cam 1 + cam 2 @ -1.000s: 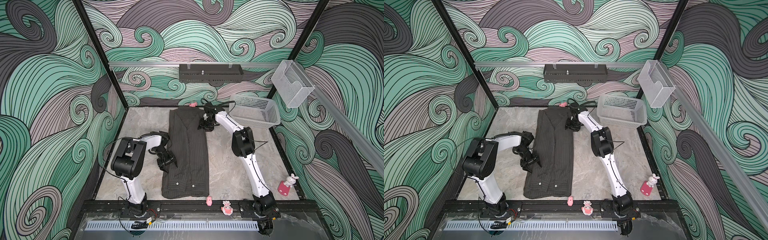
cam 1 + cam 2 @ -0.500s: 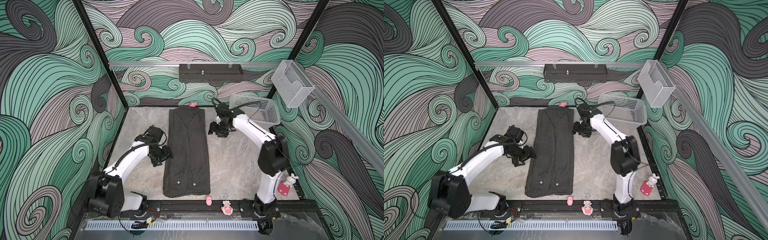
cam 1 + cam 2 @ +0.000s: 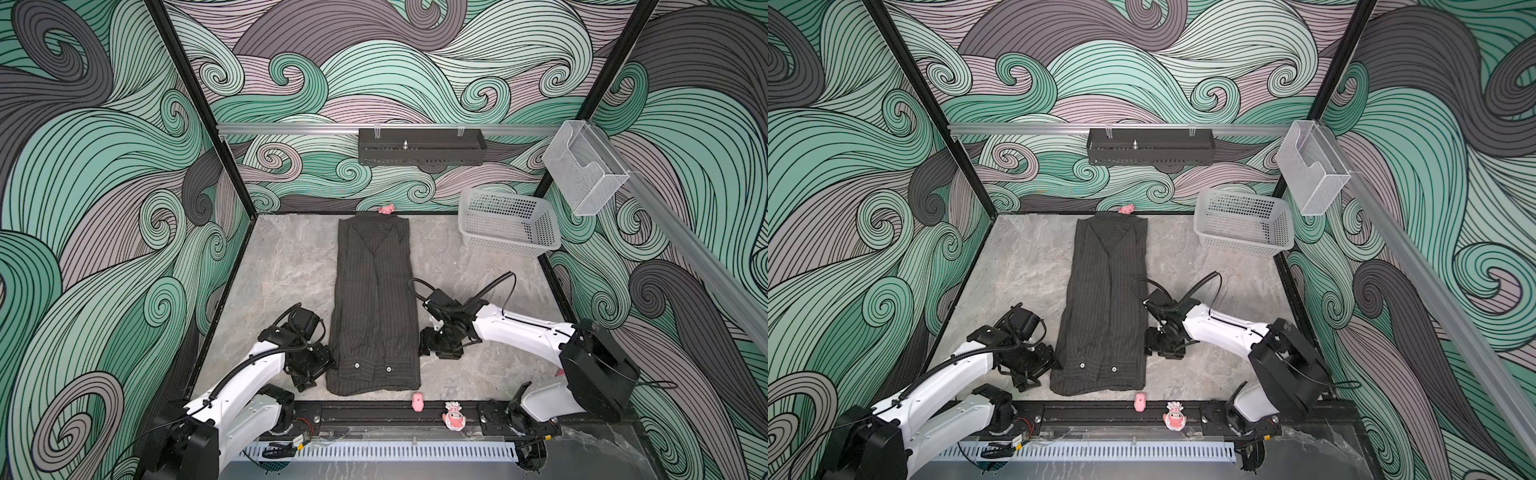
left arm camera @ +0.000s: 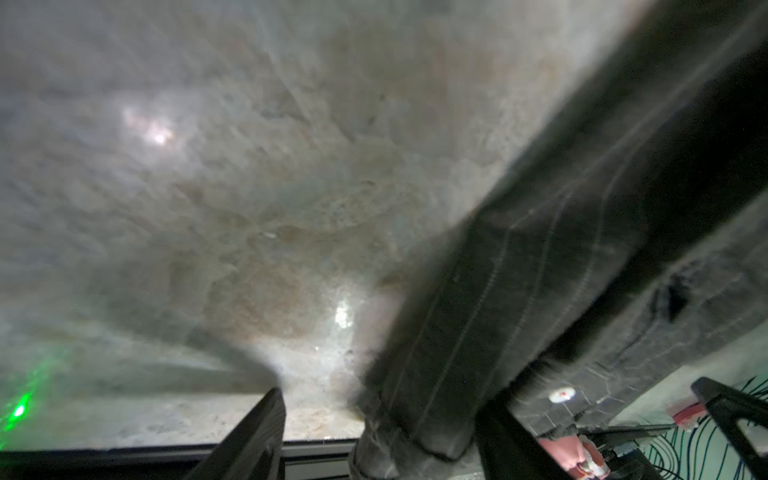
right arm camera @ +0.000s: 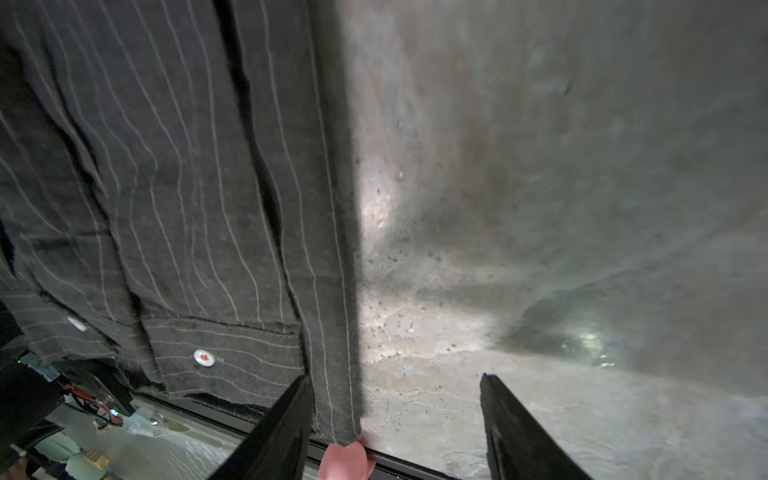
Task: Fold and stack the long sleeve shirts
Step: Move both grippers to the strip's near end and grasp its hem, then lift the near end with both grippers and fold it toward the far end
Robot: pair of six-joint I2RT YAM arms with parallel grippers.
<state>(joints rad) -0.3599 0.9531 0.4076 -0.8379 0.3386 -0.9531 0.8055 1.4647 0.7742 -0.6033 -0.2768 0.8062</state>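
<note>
One long sleeve shirt (image 3: 374, 299) (image 3: 1106, 299), dark grey with pale pinstripes, lies flat as a long narrow strip, collar at the far wall and buttoned hem at the front. My left gripper (image 3: 313, 365) (image 3: 1040, 365) sits low at the shirt's left edge near the hem. In the left wrist view it (image 4: 382, 432) stands open, with the shirt's edge (image 4: 478, 299) lying between the fingers. My right gripper (image 3: 430, 347) (image 3: 1154, 347) is at the right edge, slightly further back. The right wrist view shows it (image 5: 395, 415) open, the shirt's folded edge (image 5: 336, 332) lying beside one finger (image 5: 286, 424).
A white mesh basket (image 3: 509, 226) stands at the back right. Small pink toys lie by the collar (image 3: 386, 209) and at the front rail (image 3: 417, 402), with a little figure (image 3: 454, 415) beside it. A black shelf (image 3: 419, 146) hangs on the back wall.
Both arms swung toward the front. The right gripper left the collar end and came down the right edge; the left gripper slid from mid-length to the hem corner. The shirt stayed put.
</note>
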